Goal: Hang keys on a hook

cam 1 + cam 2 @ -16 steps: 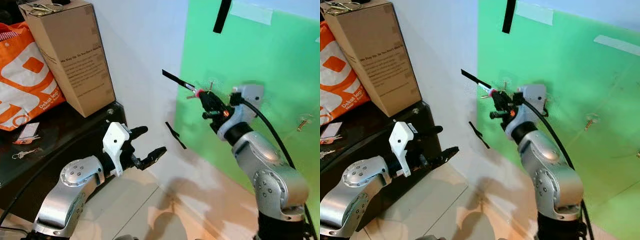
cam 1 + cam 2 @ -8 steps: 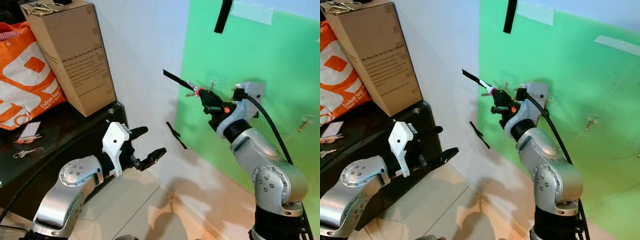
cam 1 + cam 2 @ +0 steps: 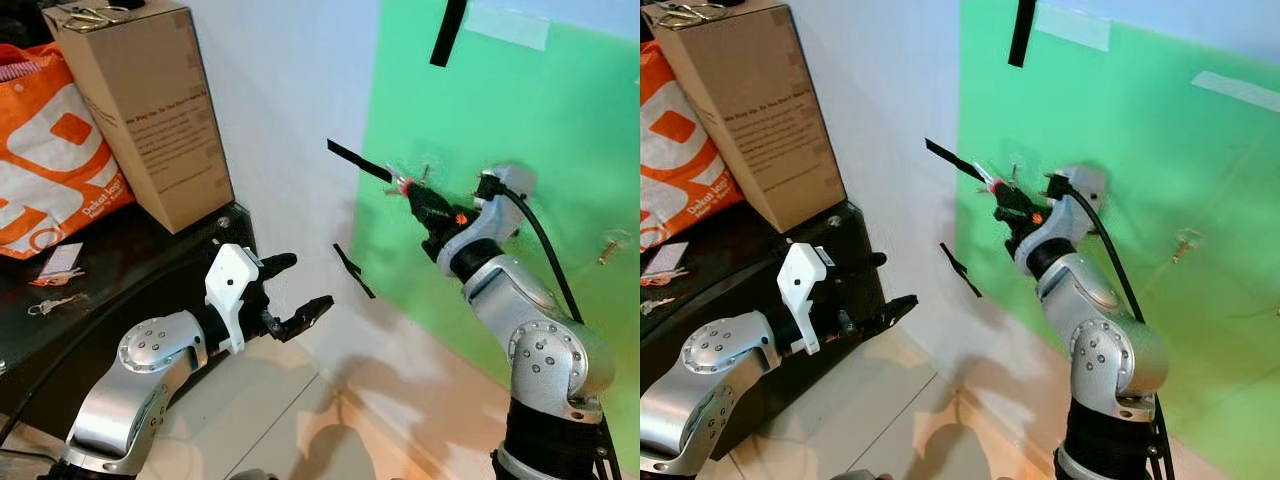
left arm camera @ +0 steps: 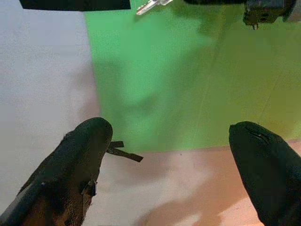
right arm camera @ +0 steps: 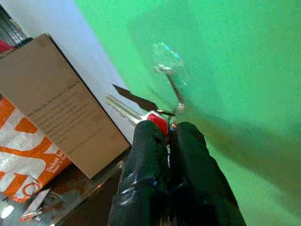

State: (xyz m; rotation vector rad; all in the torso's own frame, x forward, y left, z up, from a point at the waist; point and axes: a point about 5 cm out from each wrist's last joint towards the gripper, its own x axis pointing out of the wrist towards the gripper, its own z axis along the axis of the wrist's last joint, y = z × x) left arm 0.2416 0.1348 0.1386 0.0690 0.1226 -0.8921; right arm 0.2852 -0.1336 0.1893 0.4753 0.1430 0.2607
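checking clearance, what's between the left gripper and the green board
Nothing solid: bare white wall and floor separate the left gripper from the green board, seen in both eye views.

Black table (image 3: 150, 262), cardboard box (image 3: 140, 105), orange bag (image 3: 50, 150), loose keys (image 3: 55, 302)

A tall brown cardboard box (image 3: 140, 110) stands at the right end of the black bench (image 3: 130, 270), with an orange-and-white printed bag (image 3: 50, 170) to its left. Right of the bench, the right end effector (image 3: 412, 192) reaches a small metal hook (image 5: 170, 80) on the green wall panel (image 3: 520, 110); the left end effector (image 3: 290, 292) hangs before the bench's right edge.
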